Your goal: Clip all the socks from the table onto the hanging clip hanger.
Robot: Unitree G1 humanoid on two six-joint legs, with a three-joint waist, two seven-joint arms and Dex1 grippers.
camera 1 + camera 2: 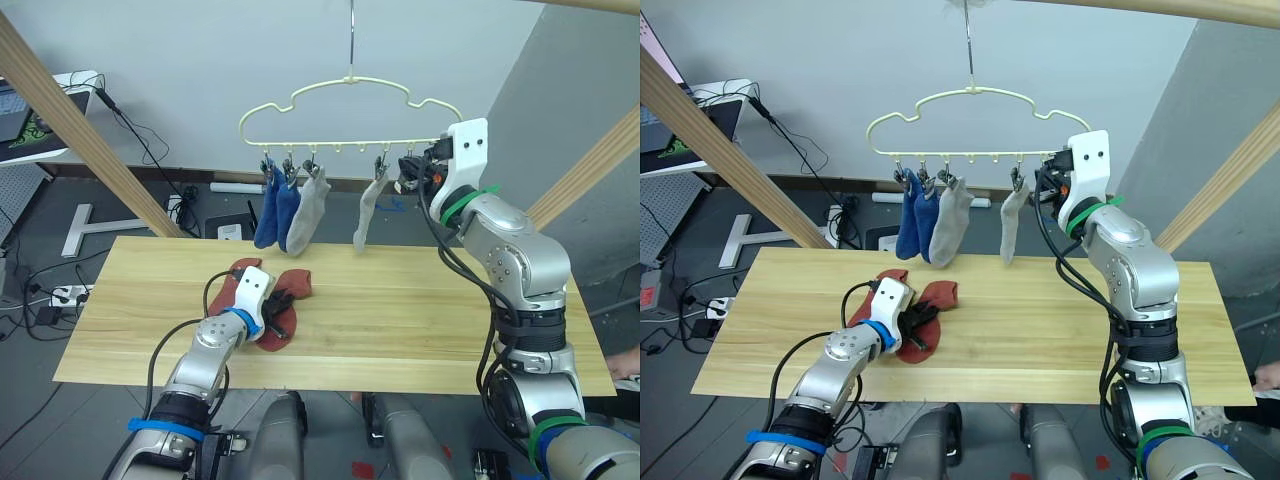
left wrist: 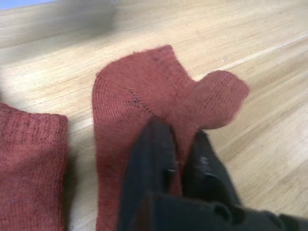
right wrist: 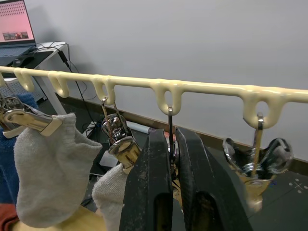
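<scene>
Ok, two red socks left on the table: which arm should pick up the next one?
Left. Its end effector is already down on a rust-red sock on the table, fingers pinching the fabric. The right end effector is up at the clip hanger, closed on a clip.

Four socks are hanging from the clip hanger above the table's far edge; two more are lying on it, left of centre.

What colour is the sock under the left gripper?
Rust-red; the sock under the left gripper shows best in the left wrist view.
</scene>
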